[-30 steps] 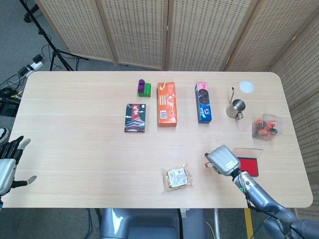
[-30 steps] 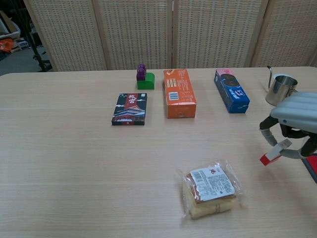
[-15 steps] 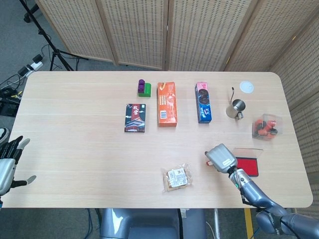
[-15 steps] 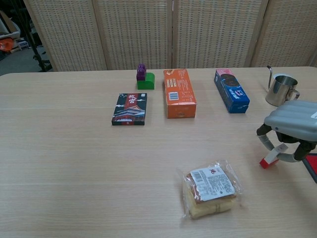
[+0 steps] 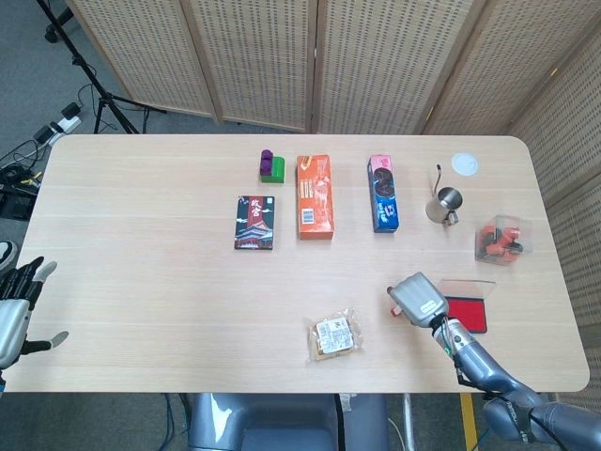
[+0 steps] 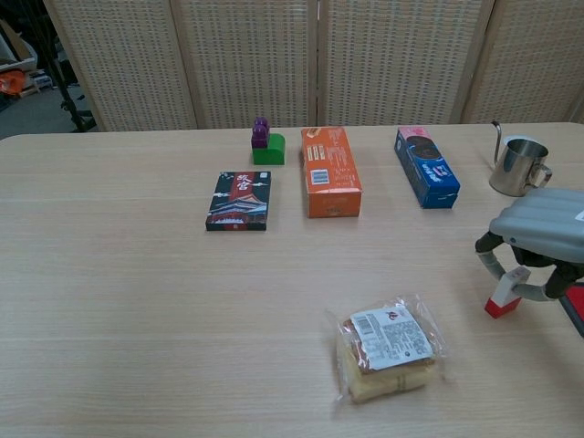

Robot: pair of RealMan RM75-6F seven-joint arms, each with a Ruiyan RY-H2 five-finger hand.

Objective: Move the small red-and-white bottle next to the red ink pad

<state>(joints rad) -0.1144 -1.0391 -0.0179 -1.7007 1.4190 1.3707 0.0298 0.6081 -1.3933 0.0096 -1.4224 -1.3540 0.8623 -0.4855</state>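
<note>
The desk (image 5: pixel 169 282) is carrying everything, and near its front right corner the right hand (image 6: pixel 540 239) is hanging palm-down over the small red-and-white bottle (image 6: pixel 505 294), its fingers (image 6: pixel 487 257) curling around the bottle, which is tilting with its red end touching the desk. The red ink pad (image 5: pixel 468 310) is lying just beside them toward the right edge. The left hand (image 5: pixel 17 299) is hovering off the front left corner, fingers spread, holding nothing.
</note>
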